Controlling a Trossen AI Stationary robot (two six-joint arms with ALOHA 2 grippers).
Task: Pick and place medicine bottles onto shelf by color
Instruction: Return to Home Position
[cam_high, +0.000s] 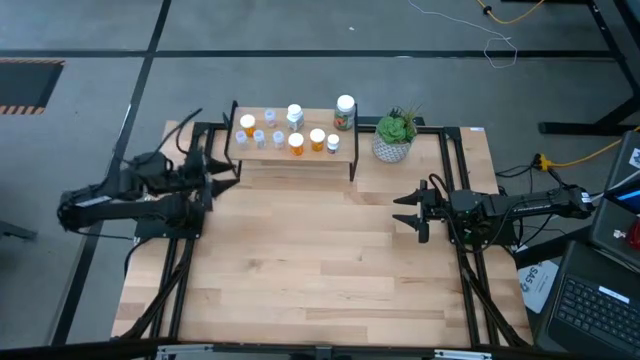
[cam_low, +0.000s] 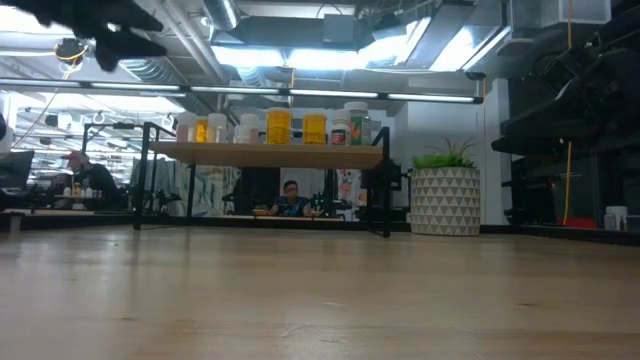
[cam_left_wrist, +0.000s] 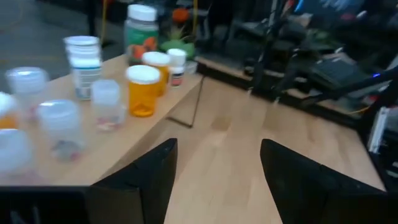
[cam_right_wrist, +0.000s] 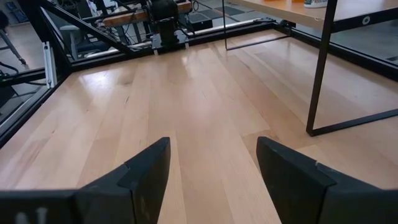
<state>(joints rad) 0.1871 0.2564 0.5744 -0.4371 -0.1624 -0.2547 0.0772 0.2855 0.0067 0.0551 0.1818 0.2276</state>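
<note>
The shelf (cam_high: 292, 155), a light plank on thin black legs, stands at the table's far edge. Several medicine bottles (cam_high: 296, 143) stand upright on it: orange ones (cam_left_wrist: 143, 91) with white caps, clear ones (cam_left_wrist: 59, 124) with pale caps, and a larger dark green bottle (cam_high: 344, 112) at its right end. In the low view the bottles (cam_low: 278, 127) line the plank. My left gripper (cam_high: 222, 172) is open and empty, raised just left of the shelf's near left corner. My right gripper (cam_high: 408, 212) is open and empty over the table's right part.
A potted green plant (cam_high: 394, 136) in a white patterned pot stands right of the shelf. Black frame rails (cam_high: 462, 270) run along both table sides. Bare wood (cam_high: 310, 260) lies between the arms. A person (cam_low: 291, 200) shows in the room beyond.
</note>
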